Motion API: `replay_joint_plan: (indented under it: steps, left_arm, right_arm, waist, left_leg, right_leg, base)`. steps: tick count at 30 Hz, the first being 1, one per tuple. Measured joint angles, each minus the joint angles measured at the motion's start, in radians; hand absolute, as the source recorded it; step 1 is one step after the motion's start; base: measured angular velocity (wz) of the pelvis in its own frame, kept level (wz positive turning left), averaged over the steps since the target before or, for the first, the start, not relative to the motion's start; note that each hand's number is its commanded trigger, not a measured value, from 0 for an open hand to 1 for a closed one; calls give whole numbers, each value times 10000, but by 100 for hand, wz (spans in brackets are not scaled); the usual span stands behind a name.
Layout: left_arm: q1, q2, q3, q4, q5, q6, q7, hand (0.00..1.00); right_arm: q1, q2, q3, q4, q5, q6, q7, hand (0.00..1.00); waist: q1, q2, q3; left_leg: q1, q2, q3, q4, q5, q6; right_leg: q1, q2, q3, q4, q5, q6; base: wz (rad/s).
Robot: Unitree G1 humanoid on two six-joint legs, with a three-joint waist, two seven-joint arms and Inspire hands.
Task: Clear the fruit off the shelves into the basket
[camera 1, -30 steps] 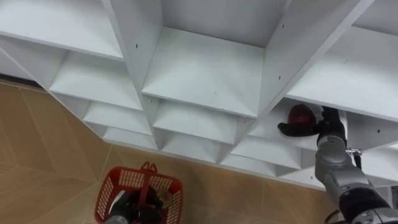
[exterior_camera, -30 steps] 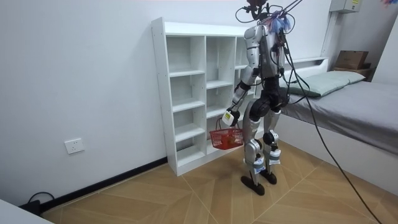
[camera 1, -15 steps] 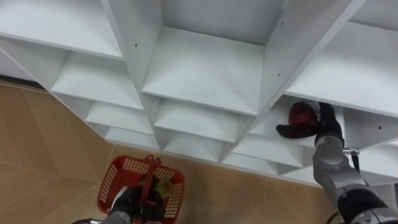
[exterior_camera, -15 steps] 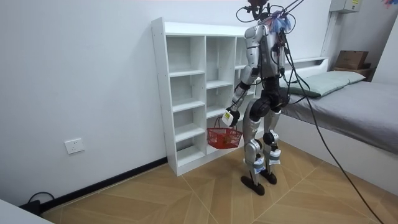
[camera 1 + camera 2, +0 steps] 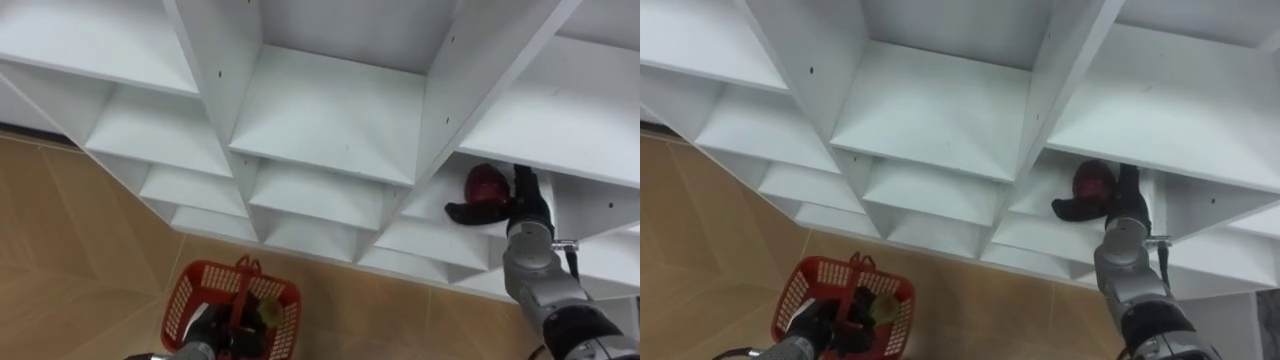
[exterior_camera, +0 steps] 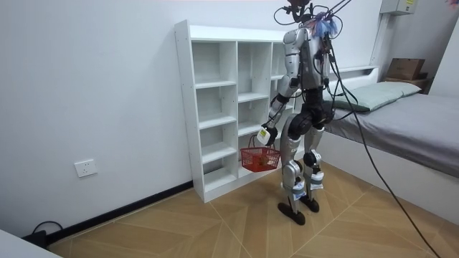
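Swinging slightly rightward, the red basket (image 5: 186,292) hung from the left robot hand (image 5: 203,331), closed on its handle. In the closet (image 5: 330,110), the right robot hand (image 5: 526,204) was open beside the red fruit (image 5: 487,183), which lay just left of its palm, high above the basket.

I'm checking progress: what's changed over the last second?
The right hand edged slightly left toward the dark red round fruit in the white shelf unit. The red plastic basket, hanging from the left hand, swayed slightly. The fruit stayed on its shelf.
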Motion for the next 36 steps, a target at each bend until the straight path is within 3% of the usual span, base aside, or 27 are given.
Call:
replay_joint_plan:
  steps: [6,15,36]
  left_arm:
    - [-159,-1,-12,30,-169,0,-62,100]
    - [-157,-22,-170,126,-192,3,-195,100]
    - [-146,-157,-177,270,-194,5,-107,100]
  right_arm:
    - [-2,1,-21,20,-41,17,-313,100]
    - [-2,157,-14,25,-163,8,-318,100]
    - [23,174,6,25,-172,-38,-83,100]
  waist:
    - [-1,10,-2]
    - [-13,222,-64]
    - [-119,223,-65]
  left_leg:
    - [-9,0,-2,6,47,-19]
    - [-23,5,-11,-24,58,-23]
    - [-2,4,-10,-43,59,-22]
  right_leg:
    - [-1,1,-14,-1,30,-50]
    - [-3,2,-21,44,51,-82]
    - [21,-1,-13,45,54,-84]
  base:
    - [0]
    - [0]
    - [0]
